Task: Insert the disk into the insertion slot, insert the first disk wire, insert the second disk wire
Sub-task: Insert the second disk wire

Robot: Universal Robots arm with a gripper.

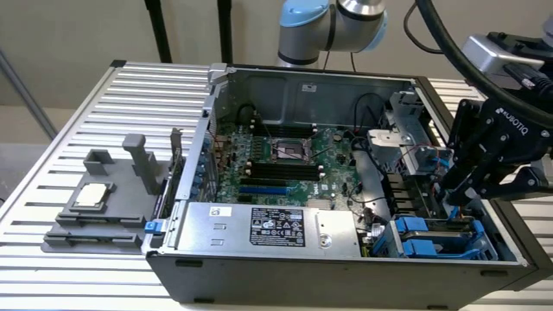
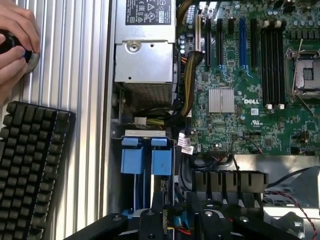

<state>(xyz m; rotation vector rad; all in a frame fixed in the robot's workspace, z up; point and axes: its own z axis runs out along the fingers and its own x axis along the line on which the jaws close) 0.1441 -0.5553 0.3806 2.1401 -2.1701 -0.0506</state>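
Observation:
The disk's bright blue carrier [image 1: 429,241] sits down in the insertion slot [image 1: 484,249] at the case's front corner, on the exterior view's right. In the wrist view its two blue tabs [image 2: 146,159] stand side by side; the grey drive body is mostly hidden. My gripper [image 1: 458,194] hangs just above and behind the bay. Its black fingers [image 2: 150,222] are still part open around a small connector with a blue wire [image 2: 177,222], and that blue wire [image 1: 452,212] trails down toward the drive.
A silver power-supply box [image 1: 268,227] lies beside the bay, with the green motherboard [image 1: 285,159] behind it. Cable bundles [image 2: 187,85] run between them. A grey fixture [image 1: 95,207] stands on the slatted table. A keyboard [image 2: 30,170] and a person's hand [image 2: 15,40] are outside the case.

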